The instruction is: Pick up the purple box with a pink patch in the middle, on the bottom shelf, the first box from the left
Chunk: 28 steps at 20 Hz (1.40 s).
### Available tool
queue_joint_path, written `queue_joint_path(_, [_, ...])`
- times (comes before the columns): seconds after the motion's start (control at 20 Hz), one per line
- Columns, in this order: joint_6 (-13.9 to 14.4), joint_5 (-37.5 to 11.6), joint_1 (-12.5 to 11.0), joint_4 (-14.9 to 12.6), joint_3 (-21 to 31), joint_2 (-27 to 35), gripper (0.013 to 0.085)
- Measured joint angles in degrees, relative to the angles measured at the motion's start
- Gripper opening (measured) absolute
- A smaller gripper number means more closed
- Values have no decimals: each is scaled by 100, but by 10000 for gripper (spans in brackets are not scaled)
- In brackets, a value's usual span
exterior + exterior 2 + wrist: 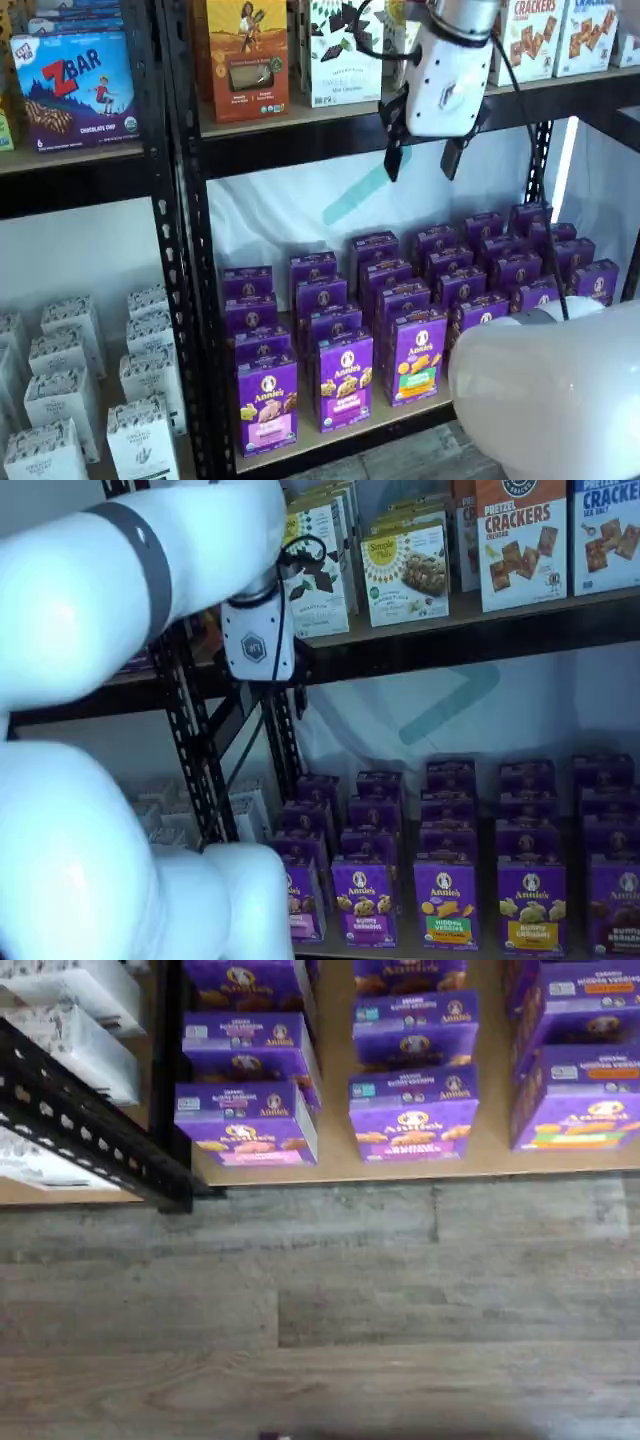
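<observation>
The purple box [245, 1125] with a pale pink panel stands at the front of the left-most row on the bottom shelf [400, 1170]. It also shows in both shelf views [267, 400] [303, 908], partly hidden by my arm in one of them. My gripper [423, 160] hangs high above the purple rows, level with the board above. Its two black fingers [395, 150] stand apart with a plain gap and hold nothing. In a shelf view only its white body [258, 640] shows clearly.
More purple Annie's boxes fill the shelf: a magenta-panel box [413, 1115] and a green-panel box [575, 1100]. A black rack upright [195, 300] separates white boxes [60, 400]. The board above holds cracker boxes [520, 540]. My white arm link [560, 400] blocks the lower right.
</observation>
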Motion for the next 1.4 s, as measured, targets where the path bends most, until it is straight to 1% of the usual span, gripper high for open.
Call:
queue_joint_path(0.35, [5, -704, 129, 119, 434, 352, 850])
queue_joint_path(0.8, [51, -1634, 257, 18, 827, 1020, 850])
queue_joint_path(1.1, [62, -2302, 358, 36, 981, 1577, 850])
queue_joint_path(1.4, [119, -2937, 509, 67, 1057, 2154, 850])
